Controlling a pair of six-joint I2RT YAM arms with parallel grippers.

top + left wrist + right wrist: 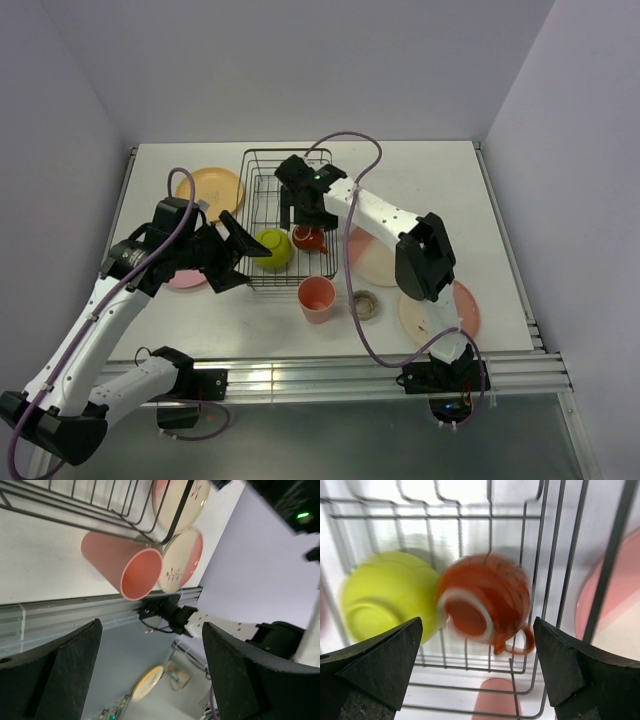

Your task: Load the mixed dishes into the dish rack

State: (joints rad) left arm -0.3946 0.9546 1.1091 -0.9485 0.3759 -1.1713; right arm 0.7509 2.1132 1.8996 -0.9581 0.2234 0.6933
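dish rack [284, 152] — thin dark metal wire | cup [122, 565] — smooth, matt | table [430, 180] — matt white

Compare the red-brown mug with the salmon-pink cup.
The mug sits inside the dish rack; the cup stands outside it on the table, just past the rack's near edge. The mug has a loop handle; the cup has none. The mug is dark red-brown, the cup pale salmon. Both are round drinking vessels.
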